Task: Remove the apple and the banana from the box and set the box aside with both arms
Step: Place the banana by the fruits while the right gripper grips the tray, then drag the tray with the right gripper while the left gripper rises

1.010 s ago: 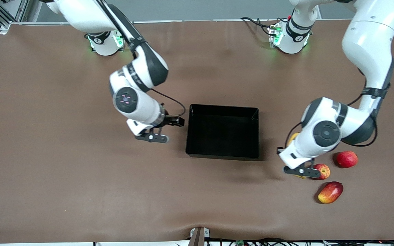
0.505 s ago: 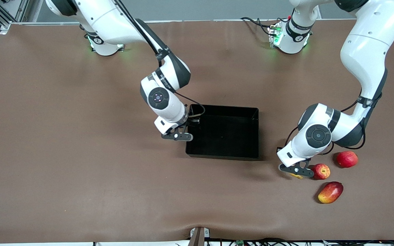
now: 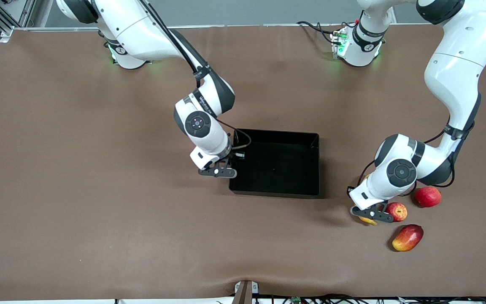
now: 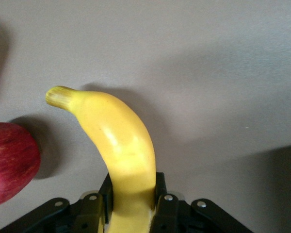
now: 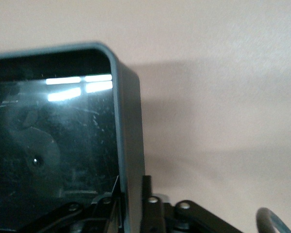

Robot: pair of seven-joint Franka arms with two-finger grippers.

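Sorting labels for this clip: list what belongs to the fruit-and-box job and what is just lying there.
In the job:
- box, right gripper shut on its wall
- banana, in the left gripper
- apple, on the table beside it

Lying about:
- plain red fruit
- mango

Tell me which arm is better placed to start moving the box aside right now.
The right. Its gripper straddles the wall of the box at the right arm's end, closing on it. The left gripper is shut on the banana beside the apple.
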